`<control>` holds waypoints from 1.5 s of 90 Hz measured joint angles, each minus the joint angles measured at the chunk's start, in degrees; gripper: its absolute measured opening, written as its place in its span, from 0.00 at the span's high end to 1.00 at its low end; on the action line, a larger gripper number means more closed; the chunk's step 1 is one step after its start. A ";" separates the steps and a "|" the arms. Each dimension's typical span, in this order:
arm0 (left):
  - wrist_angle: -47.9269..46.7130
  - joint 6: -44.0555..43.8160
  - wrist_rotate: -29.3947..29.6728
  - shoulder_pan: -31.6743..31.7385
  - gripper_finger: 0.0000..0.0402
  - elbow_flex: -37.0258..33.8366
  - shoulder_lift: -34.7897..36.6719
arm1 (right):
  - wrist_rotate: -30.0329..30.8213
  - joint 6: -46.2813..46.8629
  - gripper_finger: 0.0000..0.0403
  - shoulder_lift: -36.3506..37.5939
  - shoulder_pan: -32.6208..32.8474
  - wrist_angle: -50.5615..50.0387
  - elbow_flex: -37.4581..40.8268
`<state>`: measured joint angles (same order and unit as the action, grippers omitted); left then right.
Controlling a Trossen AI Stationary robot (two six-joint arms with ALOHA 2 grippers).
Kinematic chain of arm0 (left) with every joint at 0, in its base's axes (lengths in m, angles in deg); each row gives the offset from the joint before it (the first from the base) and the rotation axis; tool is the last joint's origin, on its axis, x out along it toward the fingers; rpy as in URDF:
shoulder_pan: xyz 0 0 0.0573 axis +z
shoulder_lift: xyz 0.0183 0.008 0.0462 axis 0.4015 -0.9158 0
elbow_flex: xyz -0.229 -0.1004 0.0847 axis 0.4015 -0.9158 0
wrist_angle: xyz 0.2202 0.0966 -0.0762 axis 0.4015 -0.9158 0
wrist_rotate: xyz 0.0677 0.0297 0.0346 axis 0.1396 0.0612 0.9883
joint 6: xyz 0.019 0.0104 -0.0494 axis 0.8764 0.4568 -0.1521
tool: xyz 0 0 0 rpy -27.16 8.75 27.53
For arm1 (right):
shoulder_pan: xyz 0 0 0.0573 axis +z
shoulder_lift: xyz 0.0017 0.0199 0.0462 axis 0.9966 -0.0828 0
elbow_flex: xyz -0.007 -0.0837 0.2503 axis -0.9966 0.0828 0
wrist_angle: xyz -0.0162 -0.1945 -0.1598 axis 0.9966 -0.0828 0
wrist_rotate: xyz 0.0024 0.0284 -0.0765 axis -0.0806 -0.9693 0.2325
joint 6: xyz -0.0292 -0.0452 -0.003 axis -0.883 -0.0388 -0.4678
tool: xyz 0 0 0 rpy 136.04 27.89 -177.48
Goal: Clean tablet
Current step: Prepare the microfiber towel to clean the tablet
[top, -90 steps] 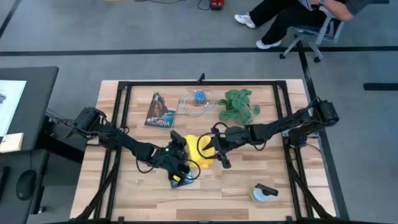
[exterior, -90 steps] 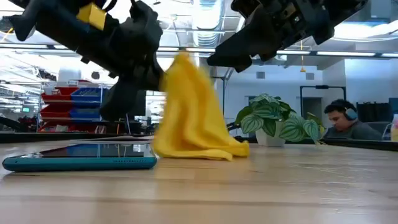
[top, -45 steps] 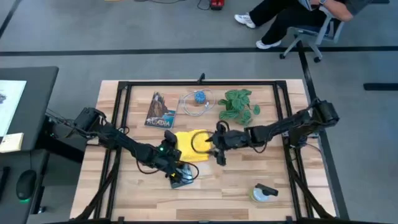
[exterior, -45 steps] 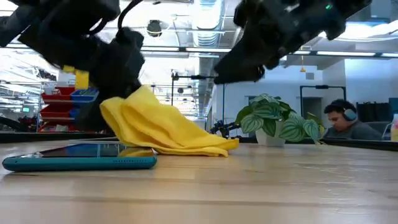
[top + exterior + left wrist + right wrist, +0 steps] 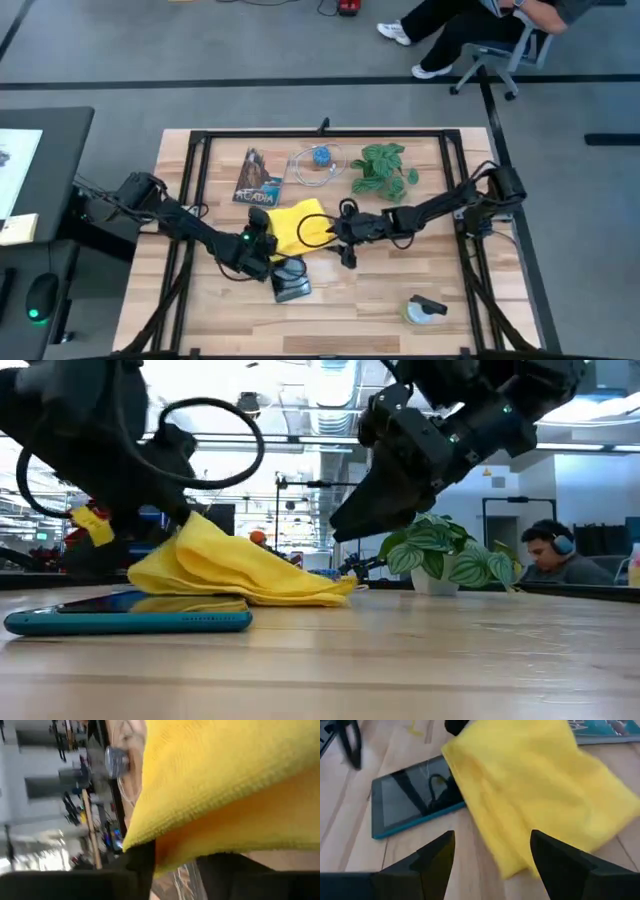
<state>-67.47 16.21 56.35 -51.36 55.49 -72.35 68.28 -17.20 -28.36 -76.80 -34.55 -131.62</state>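
Yellow cloth (image 5: 288, 222), pinched in the left gripper (image 5: 262, 243), lies mostly on bare wood beside the tablet (image 5: 291, 279) near the table's front edge, so a wipe could miss the screen, while the right gripper (image 5: 341, 240) hovers close by.

Yellow cloth (image 5: 230, 785) in L end effector (image 5: 175, 870)

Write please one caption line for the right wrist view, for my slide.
Open right end effector hovers over the yellow cloth, which partly covers the tablet on the wooden table.
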 joint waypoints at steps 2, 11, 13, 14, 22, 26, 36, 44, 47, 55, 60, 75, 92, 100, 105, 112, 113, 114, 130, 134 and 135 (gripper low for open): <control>-1.77 -2.33 -1.19 -0.28 0.63 0.00 0.83 | 0.01 0.05 0.39 0.00 -0.02 -0.89 -0.26; -7.85 -10.36 -7.29 -1.55 0.59 0.00 4.74 | 0.11 0.10 0.39 0.00 -0.50 -2.79 -2.08; -8.63 -11.35 -8.10 -1.80 0.59 0.00 5.50 | 0.11 0.08 0.39 0.01 -0.66 -2.93 -2.36; -8.88 -11.74 -8.51 -1.93 0.58 0.00 5.86 | 0.11 0.08 0.39 0.02 -0.76 -3.01 -2.50; -9.45 -13.25 -9.97 -3.42 0.58 -0.87 8.88 | 0.15 0.06 0.39 0.00 -1.60 -3.16 -3.70; -9.81 -13.30 -10.01 -4.08 0.58 -1.48 9.96 | 0.17 -0.28 0.39 0.02 -1.98 -3.29 -4.11; -8.78 -13.35 -10.41 -5.48 0.58 -2.99 12.19 | 0.35 -2.26 0.39 0.02 -2.31 -3.29 -4.53; -8.40 -13.81 -10.36 -6.20 0.58 -2.97 12.67 | 0.31 -2.95 0.39 0.02 -2.23 -3.28 -4.57; -8.67 -14.30 -10.39 -6.37 0.58 -2.97 12.71 | 0.28 -2.94 0.39 0.02 -2.20 -3.21 -4.58; -8.77 -18.84 -11.80 -6.43 0.58 -2.97 12.80 | 0.28 -2.94 0.39 0.02 -2.20 -3.20 -4.59; -9.51 -23.29 -15.75 -6.43 0.58 -2.97 12.78 | 0.31 -2.78 0.40 0.02 -2.23 -3.29 -4.59; -13.15 -39.80 -28.79 -7.40 0.58 -2.99 12.78 | 0.30 -2.35 0.44 0.02 -2.44 -3.23 -4.59; -8.36 -50.84 -31.09 -11.63 0.58 -2.99 12.75 | -0.98 -2.81 0.48 -4.18 -3.64 0.53 -5.07; -1.38 -46.65 -29.98 -13.54 0.58 -2.99 12.73 | -1.90 -6.82 0.49 -7.76 -4.11 0.73 -7.24; 3.47 -42.46 -27.21 -14.72 0.58 -2.99 12.75 | -1.92 -10.50 0.50 -9.97 -4.11 0.41 -9.14; 8.08 -36.47 -21.78 -15.63 0.58 -2.99 12.75 | -1.95 -14.40 0.51 -12.70 -4.11 0.34 -12.20; 8.55 -35.80 -21.02 -15.67 0.58 -2.99 12.75 | -1.95 -14.76 0.51 -13.05 -4.11 0.21 -12.67; 8.95 -35.20 -20.27 -15.69 0.58 -2.99 12.75 | -1.95 -15.05 0.51 -13.35 -4.10 0.10 -13.12; 11.63 -27.22 -13.71 -12.92 0.64 -2.97 12.74 | 0.42 -18.24 0.53 -16.65 -4.84 -7.97 -21.03; 12.35 -23.75 -14.71 -11.99 0.66 -2.97 12.52 | 1.00 -19.10 0.54 -17.02 -5.24 -10.48 -22.92; 12.62 -22.53 -15.24 -11.70 0.67 -2.97 12.43 | 1.02 -19.31 0.54 -17.11 -5.33 -11.06 -23.26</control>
<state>-54.85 -6.32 41.11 -63.06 52.51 -59.92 69.29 -36.51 -45.47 -82.13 -45.61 -154.88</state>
